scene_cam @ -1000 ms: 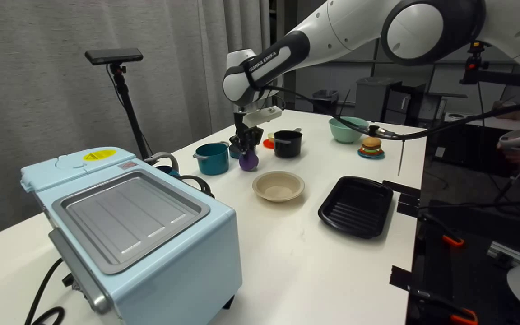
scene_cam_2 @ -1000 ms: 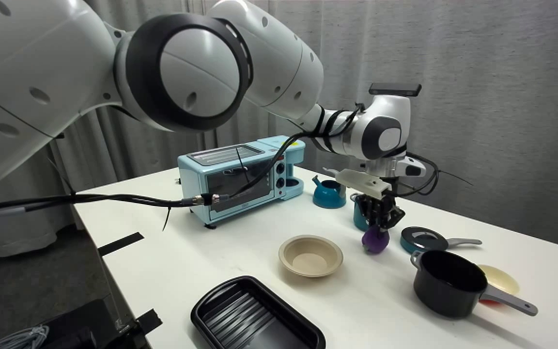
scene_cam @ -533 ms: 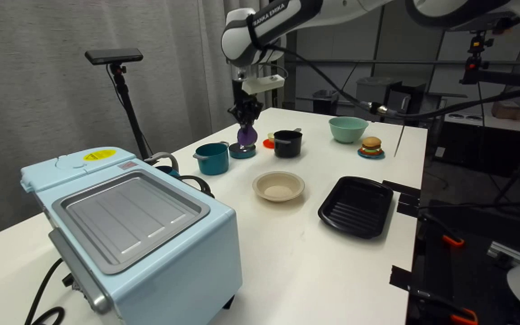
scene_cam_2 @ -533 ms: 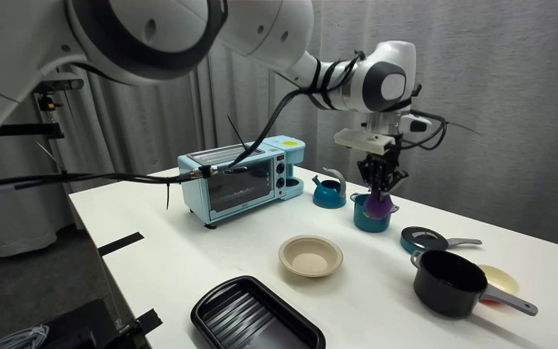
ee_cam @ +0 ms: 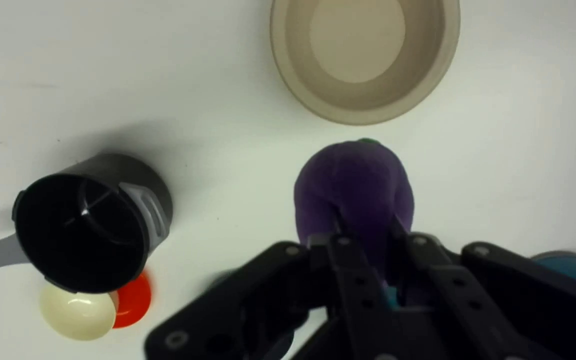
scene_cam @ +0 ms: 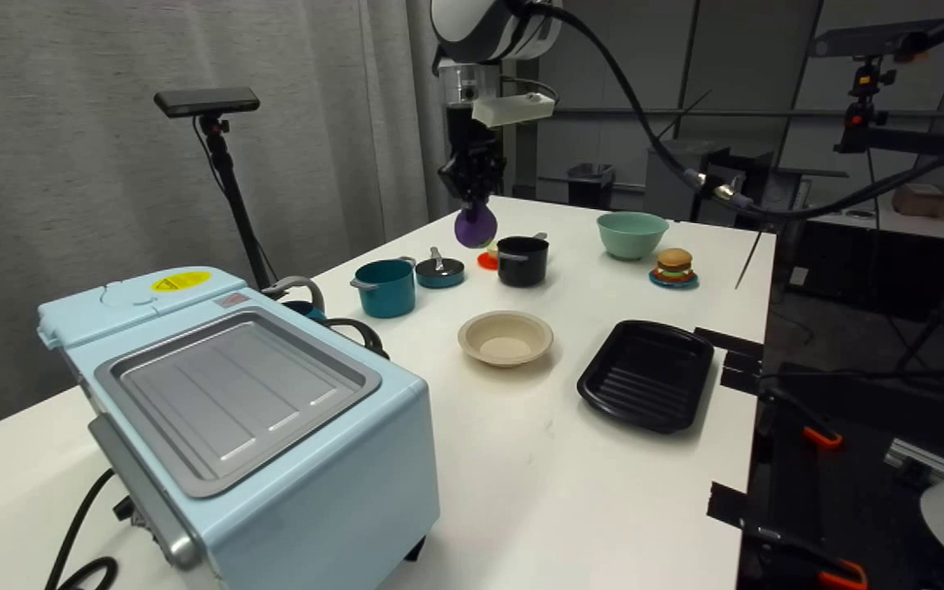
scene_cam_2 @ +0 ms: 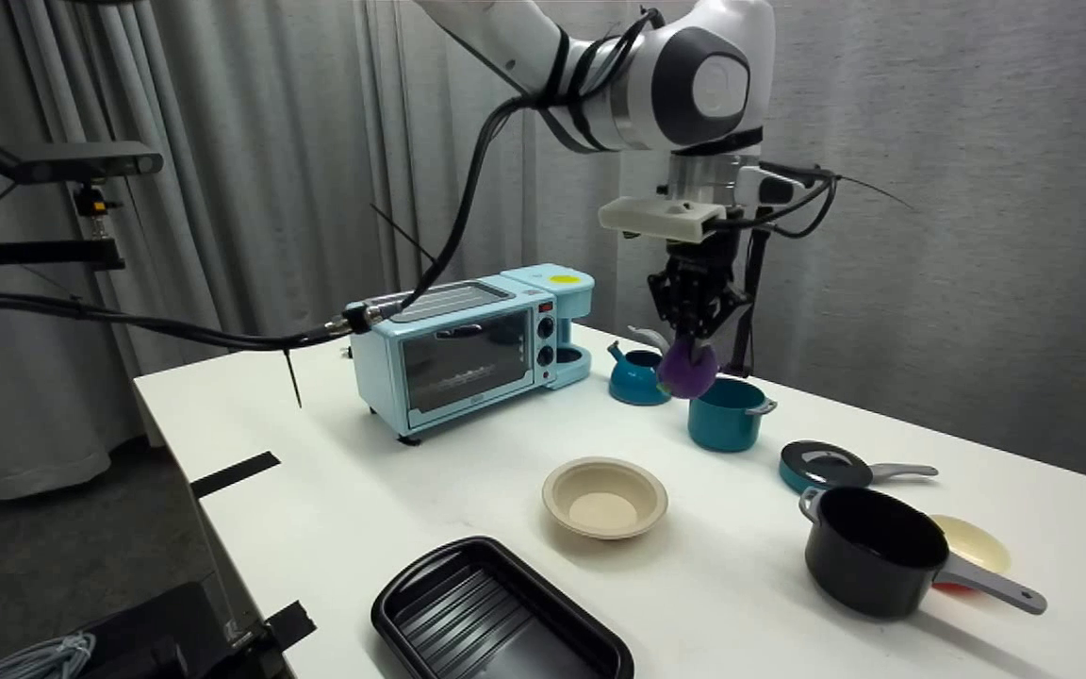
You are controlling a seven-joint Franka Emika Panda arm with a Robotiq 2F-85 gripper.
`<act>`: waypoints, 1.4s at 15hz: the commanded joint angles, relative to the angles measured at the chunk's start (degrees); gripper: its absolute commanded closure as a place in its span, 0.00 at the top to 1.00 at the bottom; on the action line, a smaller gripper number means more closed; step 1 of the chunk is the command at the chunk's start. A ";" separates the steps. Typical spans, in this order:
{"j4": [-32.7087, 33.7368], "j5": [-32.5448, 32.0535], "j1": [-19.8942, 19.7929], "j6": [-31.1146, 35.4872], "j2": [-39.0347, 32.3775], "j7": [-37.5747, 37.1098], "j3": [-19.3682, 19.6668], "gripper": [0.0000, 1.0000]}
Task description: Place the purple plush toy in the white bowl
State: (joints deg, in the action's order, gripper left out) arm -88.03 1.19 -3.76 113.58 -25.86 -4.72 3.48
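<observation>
The fingers (ee_cam: 354,270) pinch the purple plush toy (ee_cam: 355,185) between them, holding it in the air above the bench (scene_cam_2: 727,575), a bit of green at its tip; the cream-white bowl (scene_cam_2: 604,505) sits on the bench between the ribbed black dish (scene_cam_2: 501,613) and the teal pot (scene_cam_2: 724,422)

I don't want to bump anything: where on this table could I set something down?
A wide bare patch lies between the blue oven and the black ribbed dish, beside the cream-white bowl. A smaller one separates bowl and black pot. It's crowded where black pot, teal pan and teal pot cluster; nearby, the gripper holds the purple toy aloft.
</observation>
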 commanded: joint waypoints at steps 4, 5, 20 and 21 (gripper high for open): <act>-21.13 -3.03 1.02 8.10 8.59 3.84 -0.24 0.04; -22.83 -3.47 1.26 9.51 8.39 3.82 -0.37 0.04; -31.05 -9.24 6.27 24.19 3.25 -0.72 -1.07 0.71; -31.10 -8.87 6.17 24.32 3.56 -0.38 -1.17 0.80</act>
State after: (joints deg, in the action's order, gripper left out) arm -117.68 -7.04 2.05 135.83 -23.20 -4.20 2.33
